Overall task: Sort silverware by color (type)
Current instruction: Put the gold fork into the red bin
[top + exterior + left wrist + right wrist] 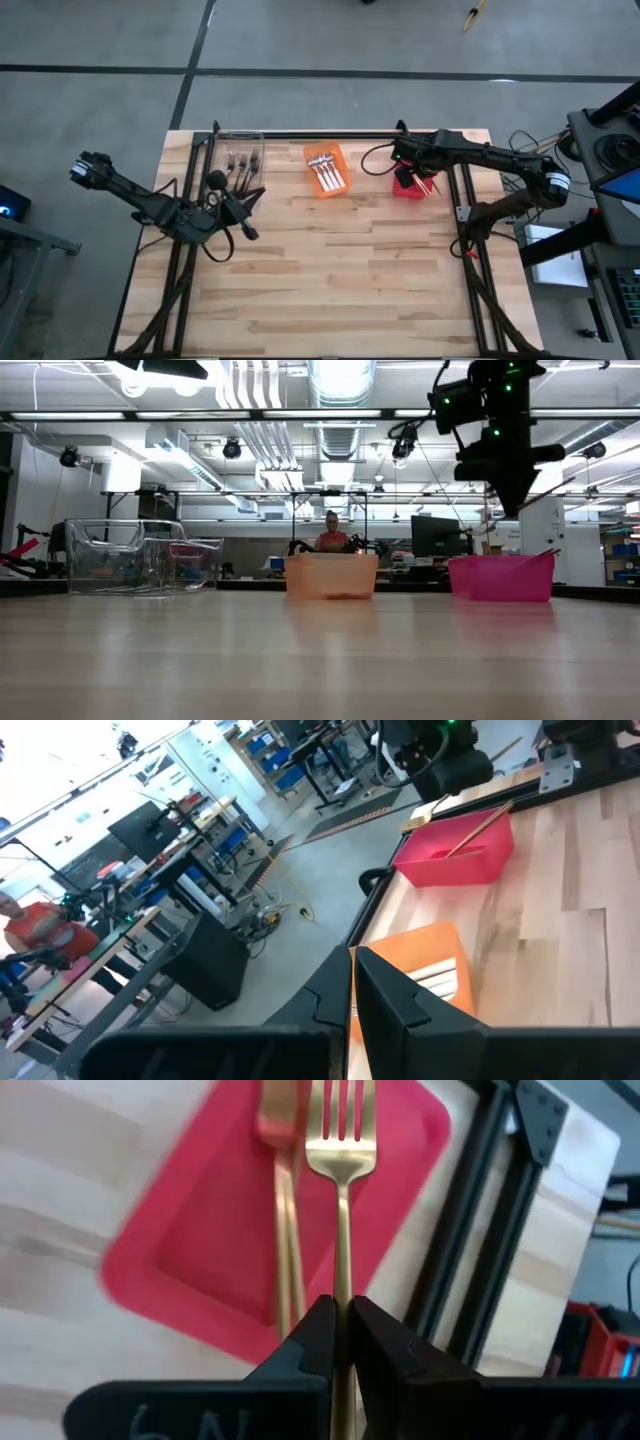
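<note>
My right gripper [343, 1342] is shut on a gold fork [342, 1230] and hovers above the red bin [412, 184]. Two more gold forks lie in the red bin [200, 1230]; in the low view a handle end [548, 552] sticks up over its rim. Silver forks with white handles [329, 176] lie in the orange bin [327, 156]. Dark forks [241, 160] lie in the clear bin [240, 137]. My left gripper [247, 222] is shut, holds nothing, and waits above the table just on the near side of the clear bin. My right gripper pinches the gold fork by its handle [343, 1285] between the two fingers. The fork runs on along the fingers, tines [343, 1110] pointing away from the gripper. The fingers come from above, and the fork is lifted clear over the red bin.
The three bins stand in a row along the table's far edge: clear on the left, orange [331, 575] in the middle, red [500, 578] on the right. Bare wood [340, 270] lies between them and the near edge. A black frame rail [470, 1240] runs beside the red bin. A person [331, 538] sits far behind.
</note>
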`<state>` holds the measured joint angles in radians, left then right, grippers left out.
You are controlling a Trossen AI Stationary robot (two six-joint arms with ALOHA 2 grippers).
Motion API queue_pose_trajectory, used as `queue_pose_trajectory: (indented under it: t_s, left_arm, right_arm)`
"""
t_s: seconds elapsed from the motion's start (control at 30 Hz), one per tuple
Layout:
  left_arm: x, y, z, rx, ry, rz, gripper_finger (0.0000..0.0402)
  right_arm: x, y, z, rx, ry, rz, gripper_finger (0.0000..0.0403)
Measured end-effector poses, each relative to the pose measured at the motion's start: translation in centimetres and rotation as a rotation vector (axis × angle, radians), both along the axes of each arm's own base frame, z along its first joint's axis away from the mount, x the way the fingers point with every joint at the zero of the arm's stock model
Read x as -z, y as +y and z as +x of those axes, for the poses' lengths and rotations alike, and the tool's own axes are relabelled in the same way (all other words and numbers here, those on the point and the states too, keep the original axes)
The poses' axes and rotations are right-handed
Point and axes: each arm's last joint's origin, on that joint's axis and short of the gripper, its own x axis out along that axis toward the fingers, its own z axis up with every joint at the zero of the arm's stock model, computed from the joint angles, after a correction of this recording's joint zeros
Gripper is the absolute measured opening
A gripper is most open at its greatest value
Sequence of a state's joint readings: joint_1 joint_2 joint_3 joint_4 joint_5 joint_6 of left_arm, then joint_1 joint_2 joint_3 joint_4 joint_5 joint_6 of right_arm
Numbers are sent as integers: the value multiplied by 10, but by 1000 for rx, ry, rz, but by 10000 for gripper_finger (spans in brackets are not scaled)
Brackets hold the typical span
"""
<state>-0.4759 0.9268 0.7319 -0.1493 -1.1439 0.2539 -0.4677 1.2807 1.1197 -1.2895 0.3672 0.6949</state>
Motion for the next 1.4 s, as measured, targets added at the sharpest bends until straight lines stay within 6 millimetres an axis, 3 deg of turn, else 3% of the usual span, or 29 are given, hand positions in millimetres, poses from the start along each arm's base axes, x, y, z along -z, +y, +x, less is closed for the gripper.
queue_pose_trajectory:
  t_s: [0.2,0.43,0.93,1.4]
  left_arm:
    - [2,2,0,-12,12,7,1]
    - [7,14,3,-73,34,18,1]
    - [3,65,12,-332,74,76,1]
    - [4,68,12,-348,73,72,1]
  right_arm:
    - [18,-7,-10,90,27,22,13]
    - [24,-11,-4,173,-51,27,13]
    - [42,-33,10,151,-94,152,13]
    - [48,-47,4,115,-90,222,13]
